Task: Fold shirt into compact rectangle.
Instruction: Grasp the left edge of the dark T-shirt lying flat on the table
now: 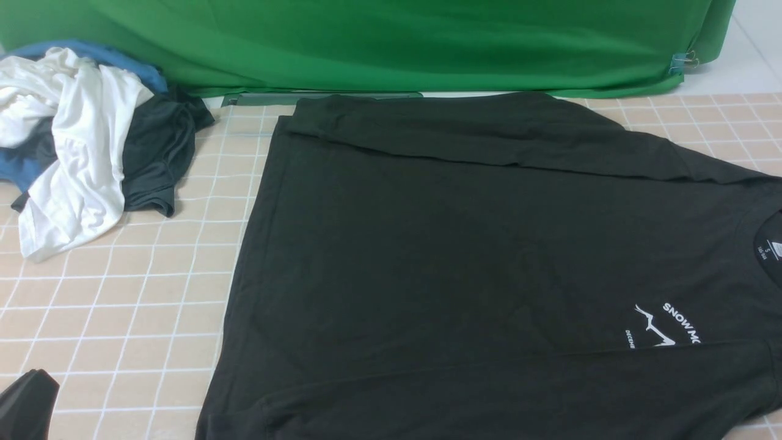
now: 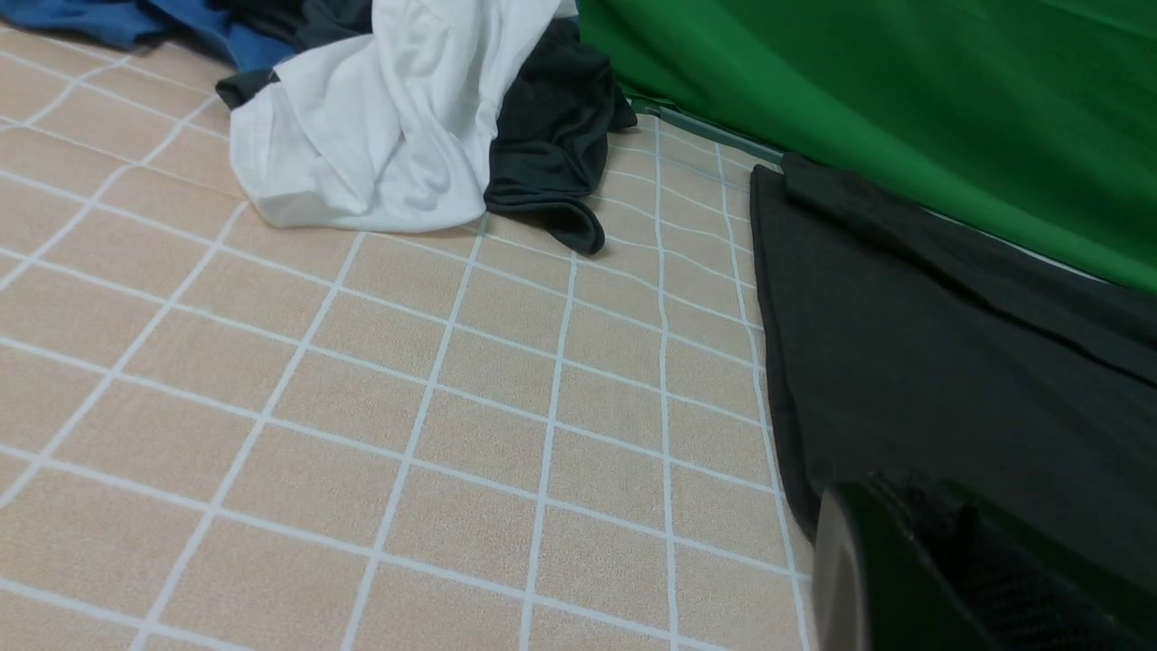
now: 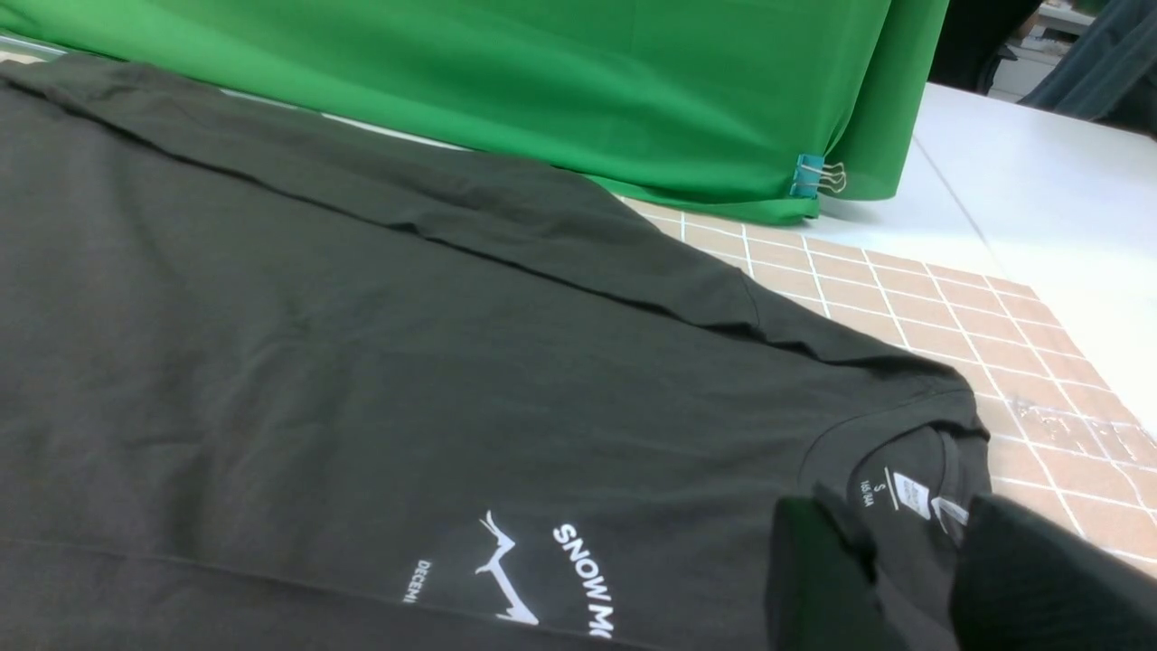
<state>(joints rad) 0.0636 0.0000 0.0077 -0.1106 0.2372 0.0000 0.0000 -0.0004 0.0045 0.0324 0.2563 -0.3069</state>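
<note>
Front view, nearest first: the left gripper (image 1: 24,403) sits low at the near left corner of the checked mat (image 1: 122,318), apart from the cloth, its pincer clenched and holding nothing. The shirt (image 1: 427,244) lies flat across the mat's middle and right, hem to the left and collar to the right. Its near and far long edges are each laid inward as a band, and the near band covers part of the white print (image 1: 657,324). In the right wrist view the right gripper (image 3: 904,542) hangs over the neck label (image 3: 911,495), jaws parted, nothing pinched.

The knit looks light, soft and limp, so it will likely sag and drag. The shoulder corners at the collar end seem the best hold, pinching every layer so the bands travel along.

Far left, well apart, lie a white garment (image 1: 79,140), a dark grey garment (image 1: 159,153) and blue cloth (image 1: 18,171), with the green backdrop (image 1: 391,43) behind.
</note>
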